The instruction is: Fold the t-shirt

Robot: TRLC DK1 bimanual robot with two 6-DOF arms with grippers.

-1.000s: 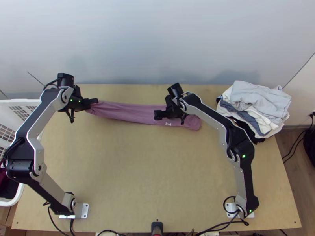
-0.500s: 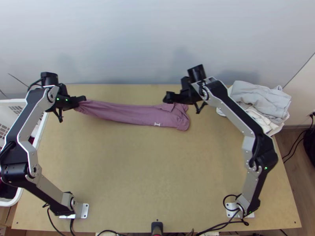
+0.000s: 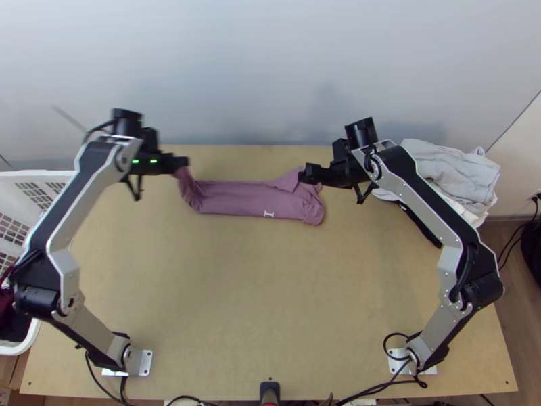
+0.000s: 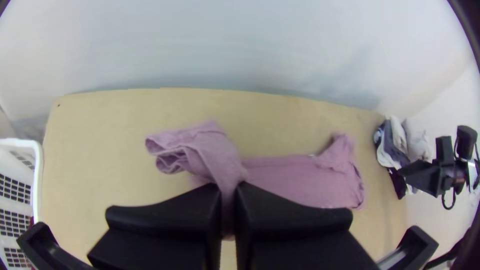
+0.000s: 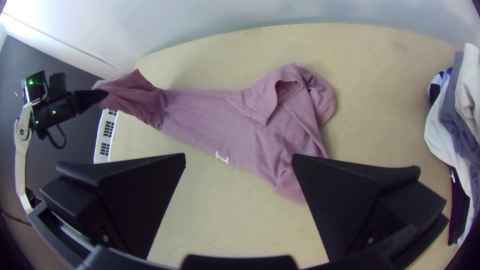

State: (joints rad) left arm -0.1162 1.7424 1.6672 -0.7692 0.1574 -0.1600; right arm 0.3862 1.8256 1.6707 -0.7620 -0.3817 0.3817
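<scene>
Basket [image 3: 42, 174]: white, with gridded openings; beside the table's left side; dark red and black cloth [image 3: 9, 323] inside
Clothes pile [image 3: 443, 168]: at the table's far right corner; light grey on top; white, slate-blue [image 5: 452, 112] and black pieces lower down
Wall [image 3: 270, 74]: pale, along the table's far edge
Floor [image 3: 499, 345]: brown wood; black cables [image 3: 515, 233] and a dark object [image 3: 534, 254] at the right
</scene>
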